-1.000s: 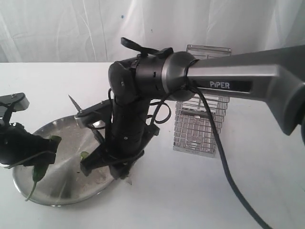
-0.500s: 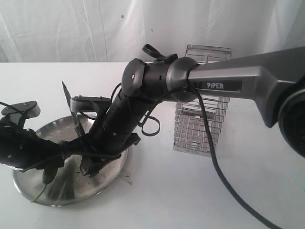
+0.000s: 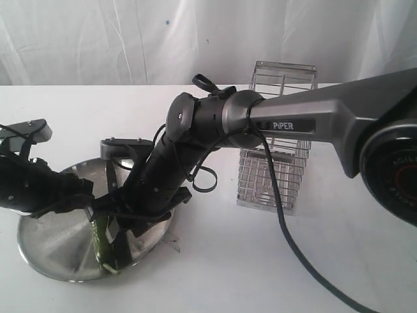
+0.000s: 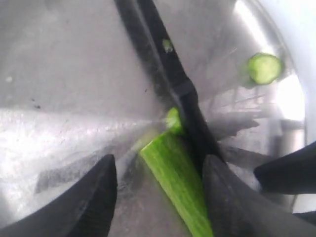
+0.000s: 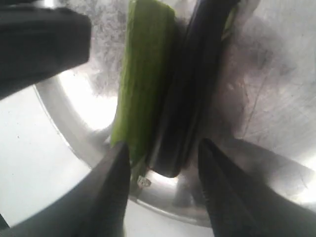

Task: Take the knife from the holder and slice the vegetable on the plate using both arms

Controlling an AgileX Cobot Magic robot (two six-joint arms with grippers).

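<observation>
The green vegetable (image 3: pixel 101 240) lies on the steel plate (image 3: pixel 45 254), with its cut pale end (image 4: pixel 173 120) against the dark knife (image 4: pixel 163 64). The knife (image 5: pixel 190 89) lies flat on the plate beside the vegetable (image 5: pixel 140 79). My left gripper (image 4: pixel 158 197) is open astride the vegetable (image 4: pixel 177 182), which rests near one finger (image 4: pixel 224 197). My right gripper (image 5: pixel 165 192) is open too, and the knife's handle end sits loose between its fingers. In the exterior view the right gripper (image 3: pixel 120 238) reaches across over the plate, facing the left gripper (image 3: pixel 81 199).
The wire holder (image 3: pixel 277 150) stands upright to the right of the plate, behind the right arm and its cable. A round cut slice (image 4: pixel 264 68) lies near the plate's rim. White tabletop surrounds the plate, with a white curtain behind.
The right arm swung down and left, bringing the knife from blade-up down onto the plate. The left gripper moved right, and the vegetable now lies at the plate's front.
</observation>
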